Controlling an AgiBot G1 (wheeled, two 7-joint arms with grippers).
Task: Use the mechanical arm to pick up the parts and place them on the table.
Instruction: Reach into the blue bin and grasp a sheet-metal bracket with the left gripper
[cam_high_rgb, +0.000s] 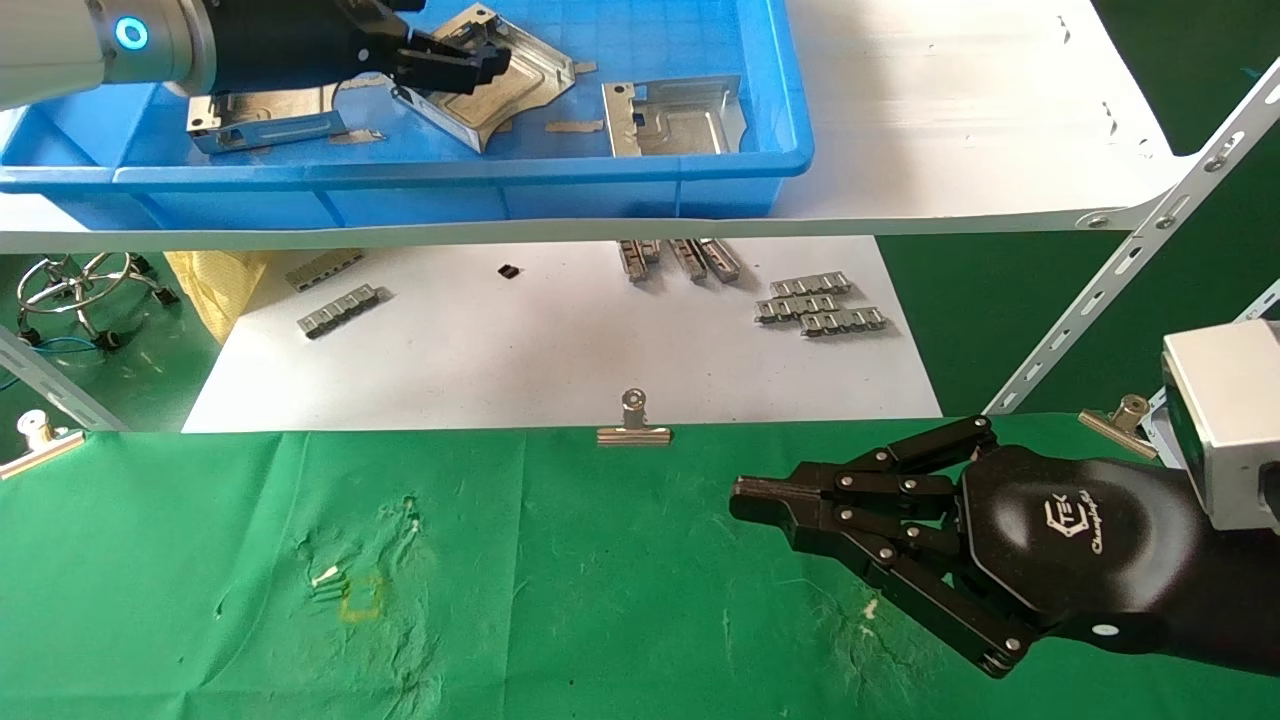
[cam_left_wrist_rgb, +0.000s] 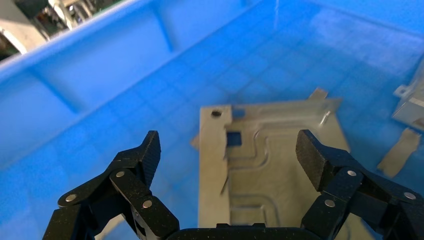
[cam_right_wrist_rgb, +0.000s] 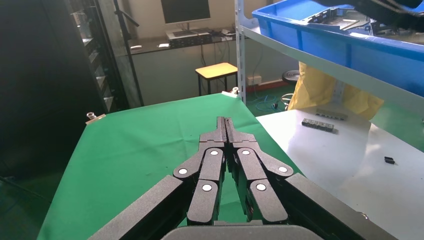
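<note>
Pinched-shut right gripper (cam_high_rgb: 745, 492) hovers over wrinkled green table (cam_high_rgb: 560, 600); left gripper (cam_left_wrist_rgb: 227, 150) splays wide above shiny ridged part (cam_left_wrist_rgb: 270, 165).

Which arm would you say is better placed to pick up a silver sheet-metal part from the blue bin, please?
The left. Its gripper hangs open inside the blue plastic bin, over a silver stamped sheet-metal part. The right gripper is shut, above the green cloth table, away from the bin.
</note>
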